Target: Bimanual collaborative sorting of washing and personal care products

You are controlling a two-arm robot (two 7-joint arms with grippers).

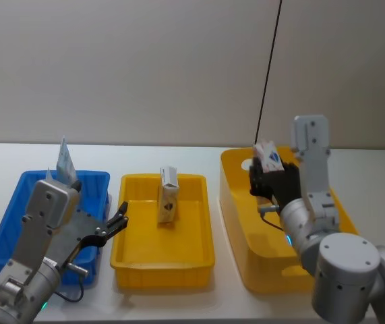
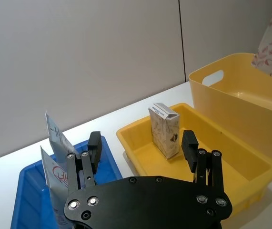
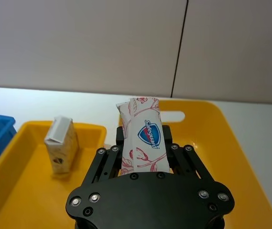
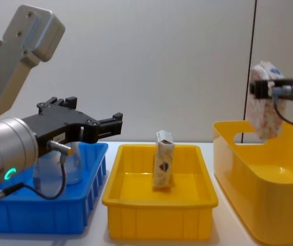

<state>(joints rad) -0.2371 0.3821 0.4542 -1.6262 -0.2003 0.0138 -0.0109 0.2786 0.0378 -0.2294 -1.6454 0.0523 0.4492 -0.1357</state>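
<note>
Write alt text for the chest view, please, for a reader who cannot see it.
The right gripper holds a white, red-patterned packet above the large yellow bin at right. The open left gripper hovers above the blue bin's right side, and a cream carton stands upright in the yellow tray between them.
</note>
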